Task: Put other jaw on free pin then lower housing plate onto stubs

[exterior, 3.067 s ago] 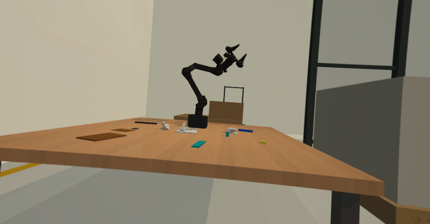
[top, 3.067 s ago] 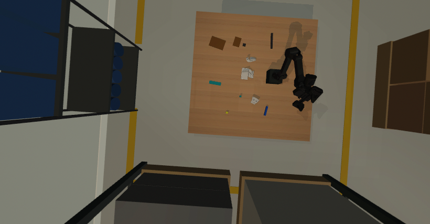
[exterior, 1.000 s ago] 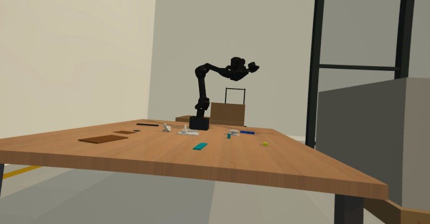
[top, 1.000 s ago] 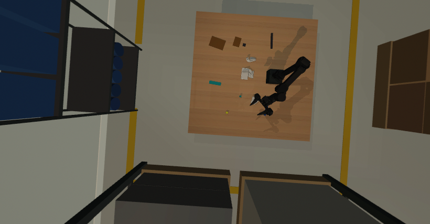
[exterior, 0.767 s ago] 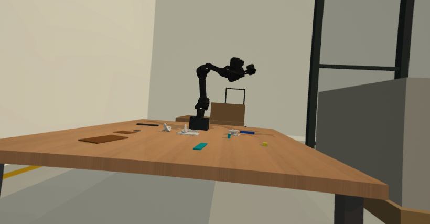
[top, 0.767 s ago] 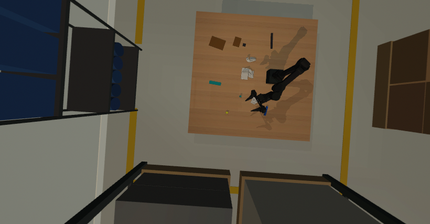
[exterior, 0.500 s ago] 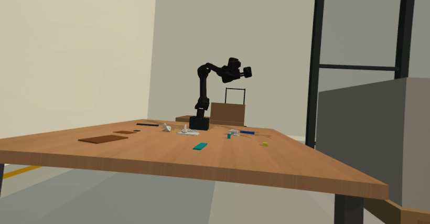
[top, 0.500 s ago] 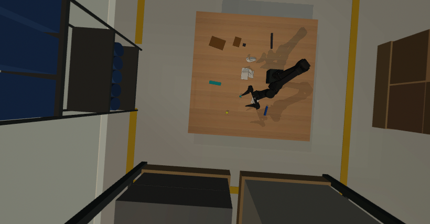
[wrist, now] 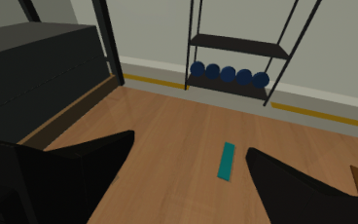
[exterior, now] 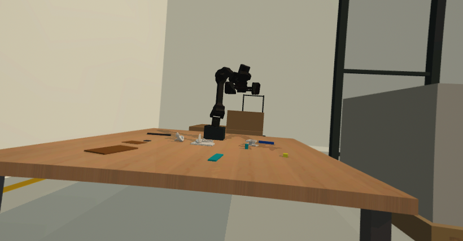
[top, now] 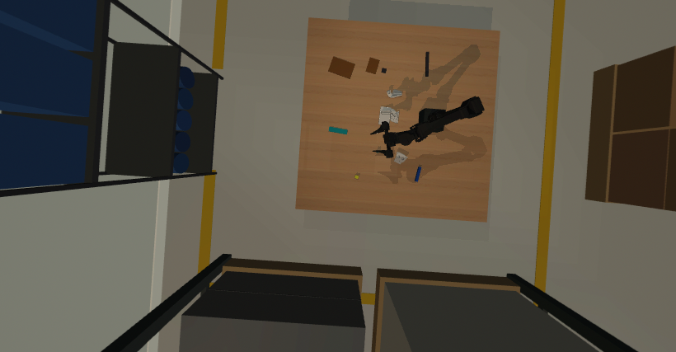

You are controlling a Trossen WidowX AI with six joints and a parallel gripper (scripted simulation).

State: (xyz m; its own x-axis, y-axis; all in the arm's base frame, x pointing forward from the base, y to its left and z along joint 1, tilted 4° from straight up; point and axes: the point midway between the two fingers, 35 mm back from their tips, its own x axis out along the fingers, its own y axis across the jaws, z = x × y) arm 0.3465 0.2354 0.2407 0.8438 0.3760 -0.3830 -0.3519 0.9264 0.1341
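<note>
The white base (top: 384, 119) (exterior: 207, 143) lies on the table with a raised white part on it, seemingly the mounted jaw; its pins are too small to make out. A loose curved white piece (top: 394, 93) (exterior: 179, 137), apparently the other jaw, lies beside the base, apart from it. A white piece with holes (top: 401, 157) (exterior: 250, 141), apparently the housing plate, lies on the base's other side, near the arm. My gripper (top: 372, 142) (exterior: 243, 89) (wrist: 191, 144) is open and empty, high above the table between base and plate. The wrist view shows none of the white parts.
A teal bar (top: 338, 130) (exterior: 215, 157) (wrist: 227, 162), small teal block (exterior: 246, 146), yellow cube (top: 357, 176) (exterior: 285, 154), blue bar (top: 417, 173) (exterior: 266, 142), black bar (top: 427, 63) (exterior: 158, 134), small black block (top: 383, 70) and two brown slabs, one large (top: 341, 68), one smaller (top: 373, 65), lie around.
</note>
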